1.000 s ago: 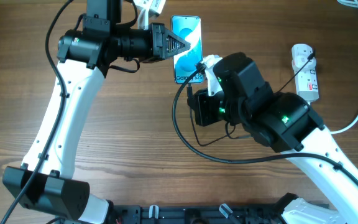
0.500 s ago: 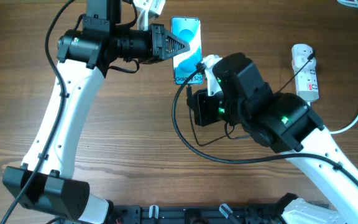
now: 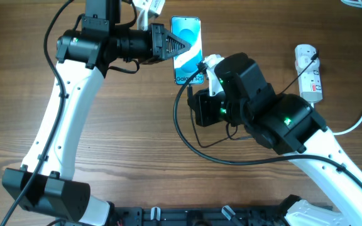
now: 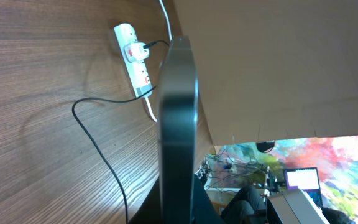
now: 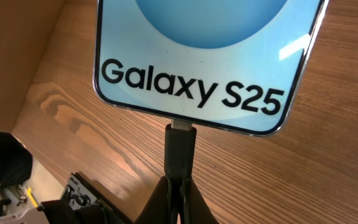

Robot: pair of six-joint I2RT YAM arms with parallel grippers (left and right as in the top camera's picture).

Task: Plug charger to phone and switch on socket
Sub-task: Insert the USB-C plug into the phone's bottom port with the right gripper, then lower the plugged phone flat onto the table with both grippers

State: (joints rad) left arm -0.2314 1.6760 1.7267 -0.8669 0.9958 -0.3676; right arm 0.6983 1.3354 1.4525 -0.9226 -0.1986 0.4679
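Right gripper [image 5: 180, 186] is pinched tight on the charger [image 5: 180, 148] tip, which meets the bottom edge of the phone [image 5: 197, 56]; left gripper [image 3: 181, 45] clamps the phone. I would push straight along the plug's axis while the left braces, without twisting.

Noted a turquoise-cyan screen on the phone [image 3: 192, 31], with black "Galaxy S25" lettering across a pale bottom strip. Saw the charger [image 3: 176, 122] as black, the socket [image 3: 309, 75] as white with small reddish marks, and the table [image 3: 137, 125] as brown wood grain.
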